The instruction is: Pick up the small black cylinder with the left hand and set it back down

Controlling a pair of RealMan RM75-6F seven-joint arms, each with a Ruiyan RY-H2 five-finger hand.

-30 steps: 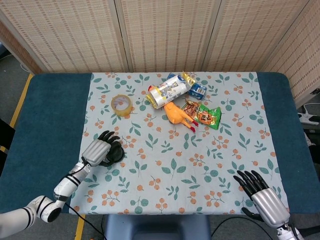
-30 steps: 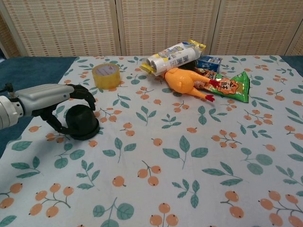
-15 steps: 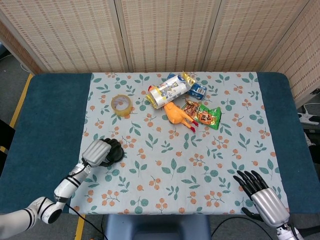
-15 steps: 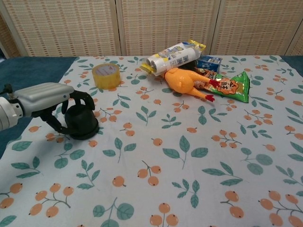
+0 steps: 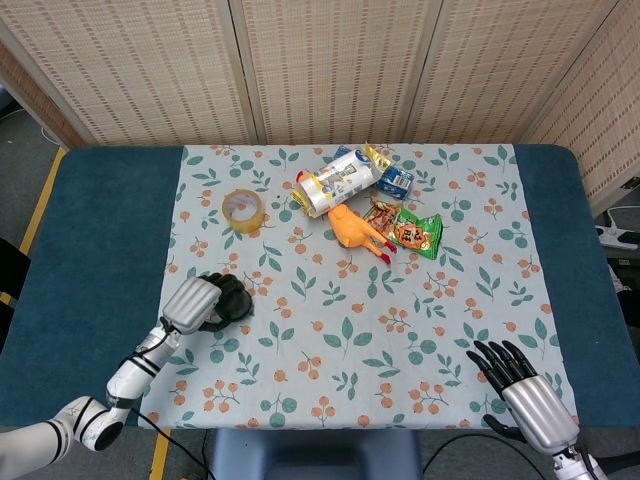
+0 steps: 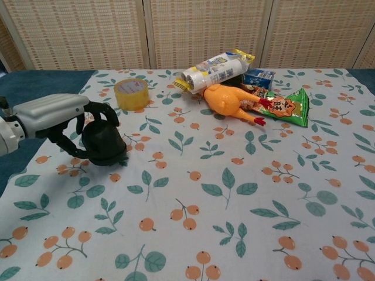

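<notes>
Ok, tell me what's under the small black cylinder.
The left hand grips the small black cylinder; below lies floral tablecloth. Whether its base touches is hidden.

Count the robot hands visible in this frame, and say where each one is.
2. The left hand grips the small black cylinder at the cloth's left side. The right hand hovers, fingers spread, at the table's near right corner, shown in the head view only.
</notes>
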